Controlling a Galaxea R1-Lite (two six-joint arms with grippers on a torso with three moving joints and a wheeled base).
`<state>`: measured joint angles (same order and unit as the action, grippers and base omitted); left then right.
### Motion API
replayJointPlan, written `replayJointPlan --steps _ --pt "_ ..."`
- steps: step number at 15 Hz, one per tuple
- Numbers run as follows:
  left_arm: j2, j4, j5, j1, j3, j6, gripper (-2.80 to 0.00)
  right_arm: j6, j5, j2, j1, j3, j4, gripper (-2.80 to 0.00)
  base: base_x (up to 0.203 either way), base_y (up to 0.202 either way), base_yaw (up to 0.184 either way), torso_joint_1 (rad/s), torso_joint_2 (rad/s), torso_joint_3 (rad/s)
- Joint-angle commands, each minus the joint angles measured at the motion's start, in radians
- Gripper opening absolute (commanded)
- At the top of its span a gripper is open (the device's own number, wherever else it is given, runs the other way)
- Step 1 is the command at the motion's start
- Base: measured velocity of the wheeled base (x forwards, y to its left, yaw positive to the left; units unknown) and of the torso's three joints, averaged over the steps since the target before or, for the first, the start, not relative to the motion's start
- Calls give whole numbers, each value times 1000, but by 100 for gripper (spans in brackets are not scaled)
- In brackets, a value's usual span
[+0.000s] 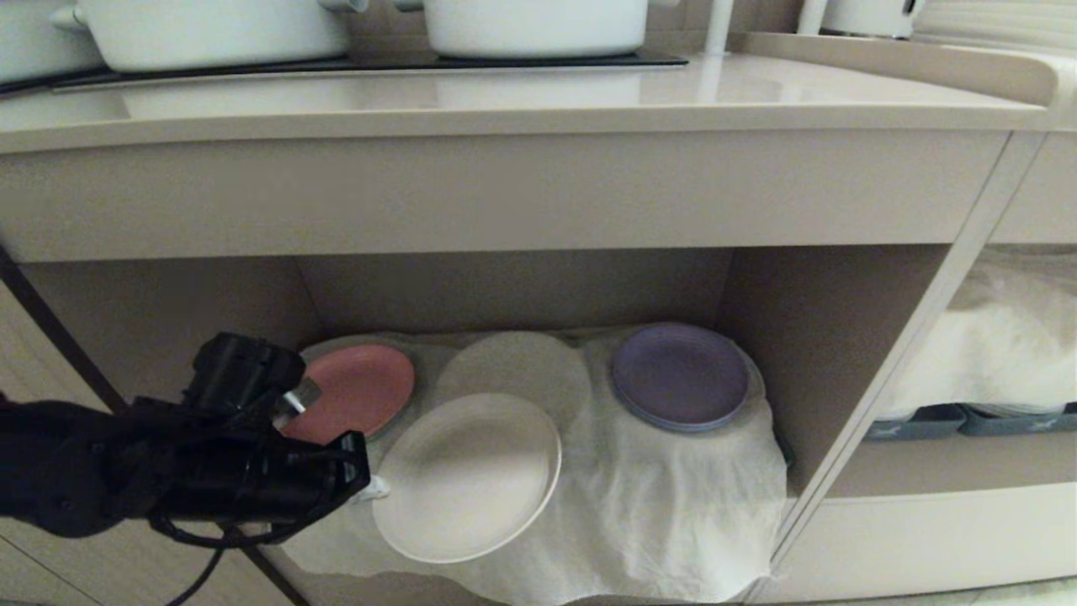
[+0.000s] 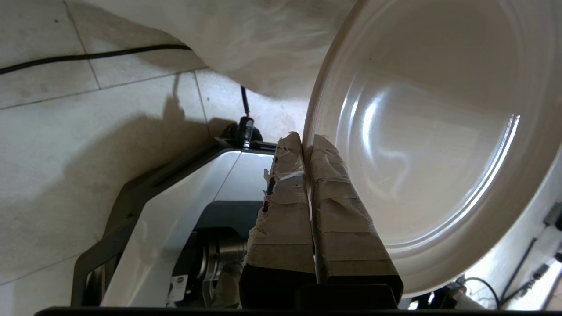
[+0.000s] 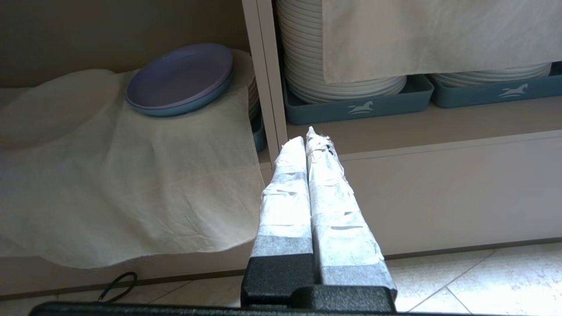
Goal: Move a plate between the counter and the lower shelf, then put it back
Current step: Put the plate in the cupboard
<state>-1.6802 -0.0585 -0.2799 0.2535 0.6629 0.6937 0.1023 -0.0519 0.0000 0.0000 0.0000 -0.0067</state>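
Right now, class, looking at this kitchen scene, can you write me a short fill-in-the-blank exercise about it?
1. The left gripper has its jaws shut on the rim of the ____.
2. The shelf's floor is covered by a white ____.
3. The plate lies between a pink plate and a ____ one.

Missing words: plate; cloth; purple

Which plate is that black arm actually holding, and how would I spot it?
Look under the counter into the lower shelf with the white cloth. Near its front, the left gripper pinches the plate by the rim. It is plain cream, unlike the pink plate and purple plate behind.
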Motion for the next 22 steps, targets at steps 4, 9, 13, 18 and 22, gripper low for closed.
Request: replayJointPlan --steps 4,9,13,18,22 --pt "-71 -65 78 46 18 56 -280 0 0 1 0 0 -1 -280 0 0 0 0 0 0" --pt "-125 -152 158 106 32 150 -280 0 0 0 0 0 -1 -280 0 0 0 0 0 0" --pt "-173 -186 214 134 63 206 -280 0 0 0 0 0 0 -280 0 0 0 0 0 0" --pt "-220 -186 236 133 136 237 -280 0 0 0 0 0 -1 -280 0 0 0 0 0 0" --pt "-244 -186 237 133 175 263 -280 0 0 0 0 0 -1 -280 0 0 0 0 0 0"
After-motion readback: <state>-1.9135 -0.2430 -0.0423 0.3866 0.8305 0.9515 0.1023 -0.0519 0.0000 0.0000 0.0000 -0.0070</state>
